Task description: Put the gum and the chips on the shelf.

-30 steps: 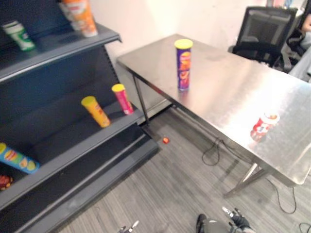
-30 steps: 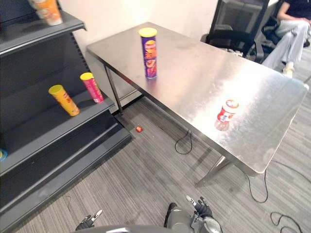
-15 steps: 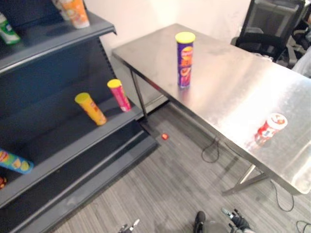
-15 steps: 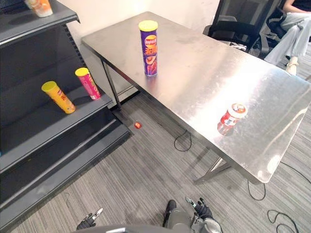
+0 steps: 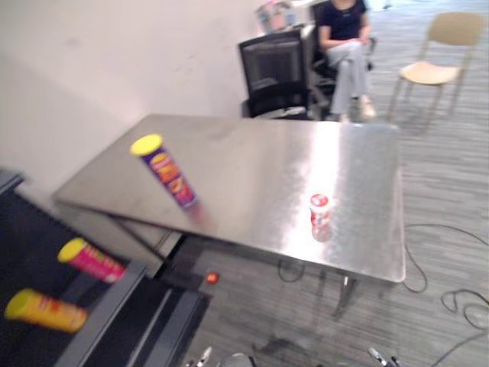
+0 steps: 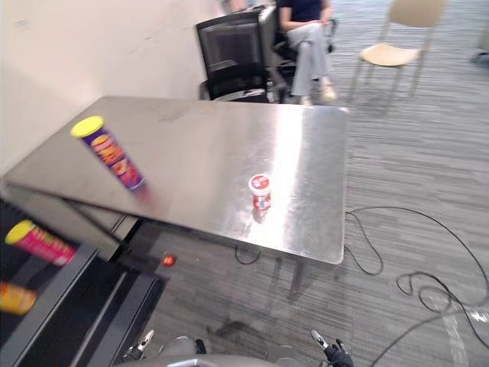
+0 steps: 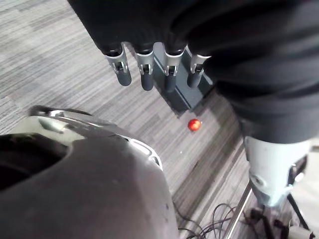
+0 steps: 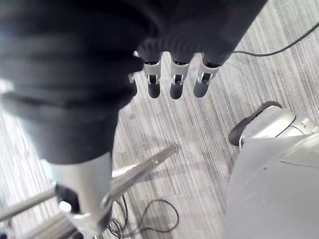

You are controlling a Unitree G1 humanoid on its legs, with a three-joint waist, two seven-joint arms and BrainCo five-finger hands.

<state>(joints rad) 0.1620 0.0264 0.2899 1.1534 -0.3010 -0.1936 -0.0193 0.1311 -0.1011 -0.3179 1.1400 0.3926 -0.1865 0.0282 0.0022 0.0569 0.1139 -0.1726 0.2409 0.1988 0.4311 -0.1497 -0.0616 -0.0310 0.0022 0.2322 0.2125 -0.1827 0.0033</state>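
I am hanging my left hand (image 7: 146, 69) and right hand (image 8: 177, 79) low, fingers straight and empty. The chips (image 5: 164, 170) and gum (image 5: 319, 209) are standing on the surface (image 5: 260, 160), well ahead of both hands. Neither item is sitting on the shelf (image 5: 103, 313) yet, so I am judging both pickups undone.

The shelf (image 5: 107, 310) is cut off by the left and bottom edges of both eye views. The yellow can (image 6: 14, 298) is cut by the right eye view's left edge. The seated person (image 5: 348, 57) is cut off above the shoulders. The small red object (image 5: 212, 278) on the floor is too small to identify. The purple chips can (image 5: 168, 174) is blurred.
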